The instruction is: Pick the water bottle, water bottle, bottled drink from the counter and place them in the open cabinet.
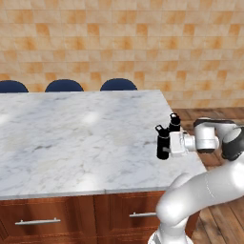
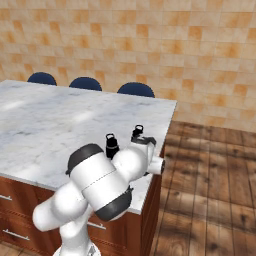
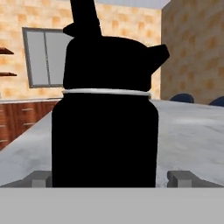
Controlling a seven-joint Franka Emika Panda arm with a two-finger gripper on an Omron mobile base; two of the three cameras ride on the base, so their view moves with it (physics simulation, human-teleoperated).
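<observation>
Fingers (image 3: 40, 178) stand spread as wide as they go on either side of the nearest water bottle (image 3: 105, 127), and in the hand view you can see a tip just outside each flank of its black body, neither one visibly pressing it. From the left base view the gripper (image 1: 169, 144) reaches in sideways at the near right corner of the counter (image 1: 71, 138), level with that bottle (image 1: 163, 141), while the second water bottle (image 1: 175, 122) stands just behind it, close enough that the two almost overlap. You should judge the first risk from that crowding: if you push further in before closing, the hand or the held bottle could nudge the rear one, and it stands near the counter's right edge with the wooden floor (image 2: 210, 165) below. The second risk is the grip itself; the matte cylinder looks smooth, and the grip height is hard to read, so closing too near the white ring under the cap could let it tilt or slip on the lift. You cannot locate the bottled drink or the open cabinet from here, so where the carry must end remains unknown, and the bottle's loop and spout could catch on the cabinet's edge.
</observation>
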